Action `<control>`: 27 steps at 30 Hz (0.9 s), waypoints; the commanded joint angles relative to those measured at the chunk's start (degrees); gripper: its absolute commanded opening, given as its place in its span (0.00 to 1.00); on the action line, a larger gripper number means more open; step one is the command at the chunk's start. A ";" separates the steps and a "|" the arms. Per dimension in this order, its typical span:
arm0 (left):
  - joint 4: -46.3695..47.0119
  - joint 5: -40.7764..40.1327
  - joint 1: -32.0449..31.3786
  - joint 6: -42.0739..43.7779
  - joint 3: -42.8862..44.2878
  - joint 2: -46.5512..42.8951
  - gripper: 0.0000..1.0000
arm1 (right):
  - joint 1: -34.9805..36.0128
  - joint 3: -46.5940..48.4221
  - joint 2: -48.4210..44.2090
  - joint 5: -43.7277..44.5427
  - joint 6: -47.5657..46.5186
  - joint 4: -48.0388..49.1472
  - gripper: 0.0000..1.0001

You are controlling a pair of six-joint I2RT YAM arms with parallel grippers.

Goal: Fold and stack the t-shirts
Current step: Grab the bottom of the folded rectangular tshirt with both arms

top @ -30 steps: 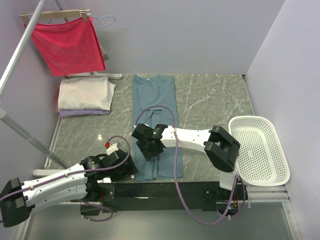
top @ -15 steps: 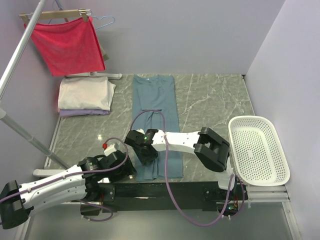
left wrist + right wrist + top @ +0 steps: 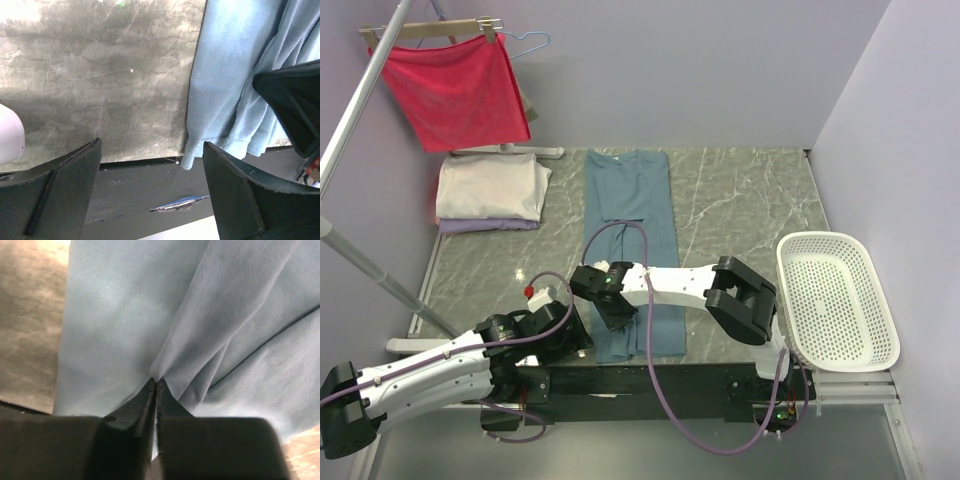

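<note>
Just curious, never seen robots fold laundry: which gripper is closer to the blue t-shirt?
Right. The right gripper pinches a fold of the blue t-shirt; the left gripper hangs open beside its near left corner.

A teal t-shirt (image 3: 632, 195) lies lengthwise; folded tees (image 3: 490, 188) stacked.

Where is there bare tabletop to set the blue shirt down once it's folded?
Widest bare patch: the table between the blue shirt and the white basket. A smaller one lies left of the shirt, in front of the folded stack. The near edge is crowded: the right gripper pinches the shirt, the open left gripper beside it.
</note>
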 commanded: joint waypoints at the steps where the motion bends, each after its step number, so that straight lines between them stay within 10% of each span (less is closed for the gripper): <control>1: -0.45 -1.53 -0.25 0.13 -0.15 0.59 0.88 | 0.77 1.53 -5.22 1.59 -1.12 1.47 0.01; 25: -0.54 -1.62 -0.25 0.22 -0.06 0.77 0.86 | -1.08 -17.61 -20.33 2.12 5.46 4.81 0.00; 27: -0.62 -1.71 -0.25 0.22 0.12 0.77 0.85 | -1.60 -18.86 -20.96 2.55 5.82 4.73 0.36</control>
